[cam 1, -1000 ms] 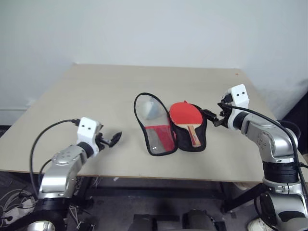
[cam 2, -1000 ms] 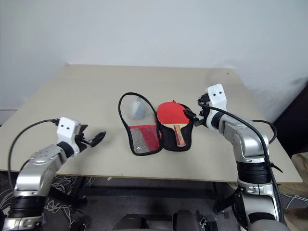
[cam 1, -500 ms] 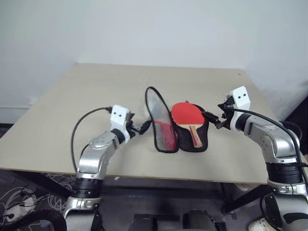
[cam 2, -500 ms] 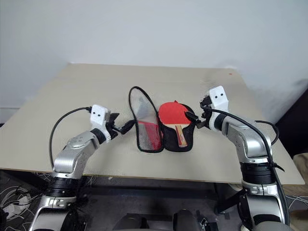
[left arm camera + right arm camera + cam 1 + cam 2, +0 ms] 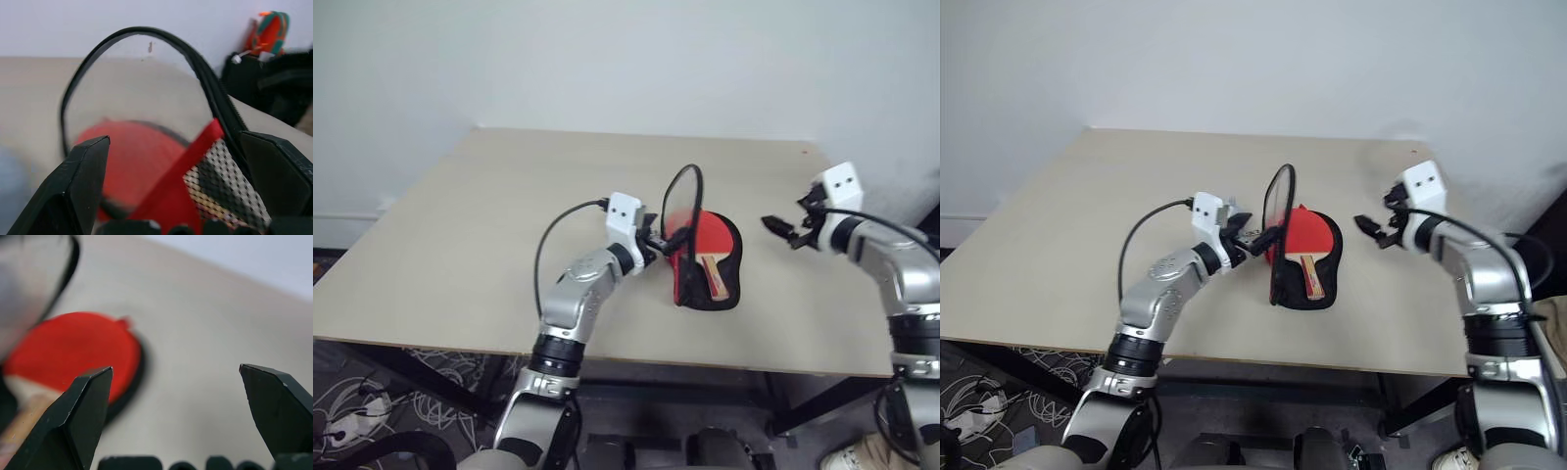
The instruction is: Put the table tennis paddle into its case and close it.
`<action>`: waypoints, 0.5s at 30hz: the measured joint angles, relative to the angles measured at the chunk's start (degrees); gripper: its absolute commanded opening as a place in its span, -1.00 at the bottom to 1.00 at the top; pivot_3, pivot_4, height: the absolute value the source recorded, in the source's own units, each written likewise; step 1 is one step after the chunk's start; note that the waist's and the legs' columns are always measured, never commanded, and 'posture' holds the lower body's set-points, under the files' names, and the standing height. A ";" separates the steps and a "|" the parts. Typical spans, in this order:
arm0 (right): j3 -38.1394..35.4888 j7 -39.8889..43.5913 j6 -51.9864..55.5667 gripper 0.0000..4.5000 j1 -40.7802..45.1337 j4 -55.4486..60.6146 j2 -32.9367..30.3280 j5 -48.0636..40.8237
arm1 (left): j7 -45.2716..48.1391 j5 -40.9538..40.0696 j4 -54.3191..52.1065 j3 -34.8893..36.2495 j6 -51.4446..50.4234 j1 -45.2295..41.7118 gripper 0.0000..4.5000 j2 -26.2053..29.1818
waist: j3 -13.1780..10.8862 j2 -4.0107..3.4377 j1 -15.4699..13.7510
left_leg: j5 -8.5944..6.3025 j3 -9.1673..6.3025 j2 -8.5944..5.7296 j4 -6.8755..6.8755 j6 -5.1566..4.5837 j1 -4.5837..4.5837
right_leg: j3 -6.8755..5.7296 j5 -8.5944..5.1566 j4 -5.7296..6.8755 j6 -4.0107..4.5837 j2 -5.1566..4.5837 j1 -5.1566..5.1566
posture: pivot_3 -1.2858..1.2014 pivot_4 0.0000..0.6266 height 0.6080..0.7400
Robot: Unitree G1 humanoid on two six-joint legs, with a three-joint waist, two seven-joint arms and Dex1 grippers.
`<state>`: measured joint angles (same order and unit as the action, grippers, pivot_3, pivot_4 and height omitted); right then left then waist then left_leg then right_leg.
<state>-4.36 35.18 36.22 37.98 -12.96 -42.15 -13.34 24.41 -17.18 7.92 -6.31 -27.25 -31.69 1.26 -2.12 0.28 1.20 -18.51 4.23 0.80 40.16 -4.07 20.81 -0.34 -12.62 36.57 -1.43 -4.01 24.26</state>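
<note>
1. the table tennis paddle (image 5: 703, 238) is seen lying inside the case (image 5: 710, 294) on the surface (image 5: 460, 245).
2. the case lid is stood upright against the left claw (image 5: 658, 242), fingers apart.
3. the right claw (image 5: 781, 229), fingers apart, is held beside the case, empty.

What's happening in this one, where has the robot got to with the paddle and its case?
The table tennis paddle already lies in the lower half of the case on the table. The left gripper, fingers open, is against the case's lid, which stands nearly upright over the paddle, partway to folding shut. The right gripper hovers open off to the case's right, apart from it. The case is not yet closed or zipped.
</note>
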 measured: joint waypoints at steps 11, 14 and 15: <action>0.81 6.52 -6.79 0.99 1.40 -5.19 -0.39 1.51 | -0.80 1.97 5.38 -1.79 1.79 -2.91 1.00 -4.63 | 0.00 -0.01 -0.01 | 0.00 0.03 -0.06 0.04 -0.23 -0.03 | 0.26 0.06 0.03 -0.08 0.02 -0.01 | 0.03 -1.00 1.00; 0.85 7.78 -6.71 0.99 -0.64 -2.53 0.41 1.15 | -2.46 2.67 7.41 -1.06 2.14 -3.94 1.00 -5.25 | 0.00 -0.01 -0.09 | 0.00 0.01 -0.07 0.04 -0.22 -0.01 | 0.28 0.07 0.02 -0.09 0.03 -0.01 | 0.03 -1.00 1.00; 0.97 8.15 -6.64 0.99 -1.04 -2.01 0.67 1.04 | -2.89 2.69 7.77 -0.70 2.11 -4.01 1.00 -5.36 | 0.00 -0.01 -0.09 | 0.00 0.01 -0.08 0.04 -0.22 0.00 | 0.29 0.07 0.02 -0.10 0.02 0.01 | 0.03 -1.00 1.00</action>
<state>-3.39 43.33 29.59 36.94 -14.96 -41.48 -12.30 21.51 -14.48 15.69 -7.00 -25.13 -35.69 -4.11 -2.12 0.27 1.11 -18.51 4.24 0.72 40.20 -4.29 20.80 -0.05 -12.55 36.59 -1.53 -3.99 24.27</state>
